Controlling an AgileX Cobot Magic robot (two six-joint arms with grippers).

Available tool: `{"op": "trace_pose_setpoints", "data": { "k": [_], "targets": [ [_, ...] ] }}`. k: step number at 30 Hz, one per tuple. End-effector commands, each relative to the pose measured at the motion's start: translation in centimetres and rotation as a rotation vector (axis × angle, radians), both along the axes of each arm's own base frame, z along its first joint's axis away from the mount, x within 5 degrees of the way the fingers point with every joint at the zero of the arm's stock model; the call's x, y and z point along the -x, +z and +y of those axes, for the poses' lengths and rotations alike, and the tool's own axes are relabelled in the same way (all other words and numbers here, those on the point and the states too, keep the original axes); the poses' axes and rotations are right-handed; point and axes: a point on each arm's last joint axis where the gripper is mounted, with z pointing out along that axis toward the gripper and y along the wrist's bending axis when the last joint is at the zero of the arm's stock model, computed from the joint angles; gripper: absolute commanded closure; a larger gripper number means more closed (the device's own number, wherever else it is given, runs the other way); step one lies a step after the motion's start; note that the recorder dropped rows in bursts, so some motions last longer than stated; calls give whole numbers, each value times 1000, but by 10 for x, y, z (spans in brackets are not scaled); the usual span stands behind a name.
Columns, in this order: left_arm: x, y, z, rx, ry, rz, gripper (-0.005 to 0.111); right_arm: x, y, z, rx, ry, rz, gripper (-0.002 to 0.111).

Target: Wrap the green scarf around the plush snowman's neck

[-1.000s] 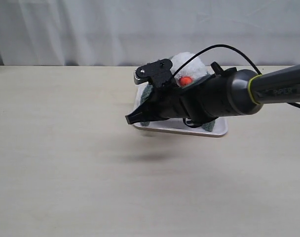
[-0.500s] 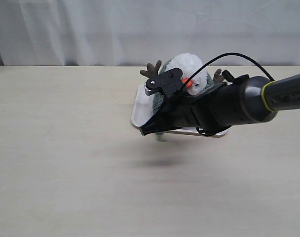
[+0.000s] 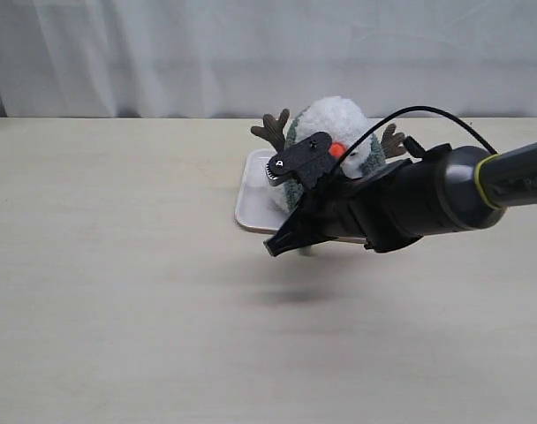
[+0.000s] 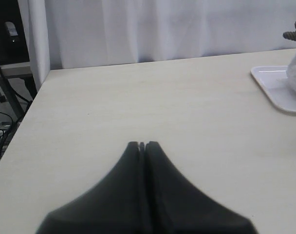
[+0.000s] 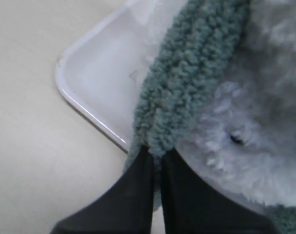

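One edge of the green scarf (image 5: 196, 68) sits pinched in the right gripper (image 3: 279, 246) (jaws tight), the plush snowman (image 3: 335, 119) at one o'clock.

Right arm (image 3: 445, 190) extends from the right, wrist angled downward; its tool (image 3: 280, 246) has jaws pinched together on the green scarf (image 5: 187, 83). Left tool (image 4: 142, 145): fingertips pressed together, holding nothing.

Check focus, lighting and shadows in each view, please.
Exterior view: soft even light, only a faint shadow on the table under the right gripper. Left wrist view: left gripper blurred, table sharp. Right wrist view: green scarf crisp, plush snowman softer.
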Motion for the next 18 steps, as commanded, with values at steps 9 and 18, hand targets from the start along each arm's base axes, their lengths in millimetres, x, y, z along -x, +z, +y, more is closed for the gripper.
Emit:
{"op": "trace_pose_setpoints", "data": {
  "k": [9,18],
  "targets": [
    [0,0,0,8,5,-10,107,0,49,-13,31,-53,-162,104],
    [0,0,0,8,5,-10,107,2,64,-16,14,-63,-194,104]
  ]
}}
